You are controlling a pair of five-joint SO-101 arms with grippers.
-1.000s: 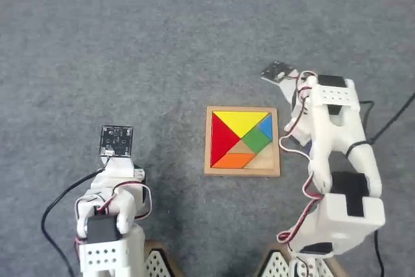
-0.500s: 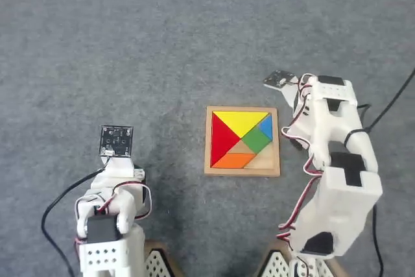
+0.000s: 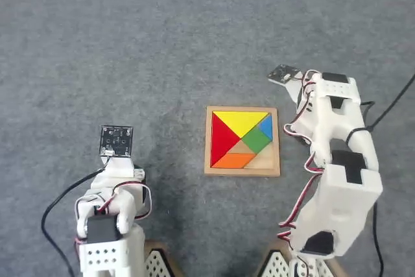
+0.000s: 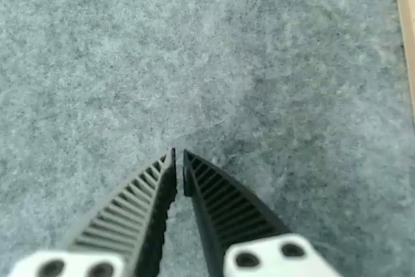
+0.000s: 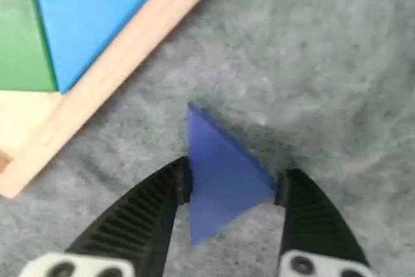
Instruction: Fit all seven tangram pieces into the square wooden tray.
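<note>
Just off a corner of the square wooden tray [image 5: 110, 63], the right gripper [image 5: 233, 180] clamps a dark blue triangle piece [image 5: 220, 167] over grey felt [image 3: 130, 50], its arm [image 3: 337, 134] stretched alongside the tray. Inside lie a yellow triangle [image 3: 240, 121], red triangle [image 3: 222, 139], light blue triangle [image 3: 266, 126], green square [image 3: 257, 139] and orange parallelogram [image 3: 233, 159]. Well apart, the left gripper [image 4: 178, 155] hangs with jaws all but closed.
</note>
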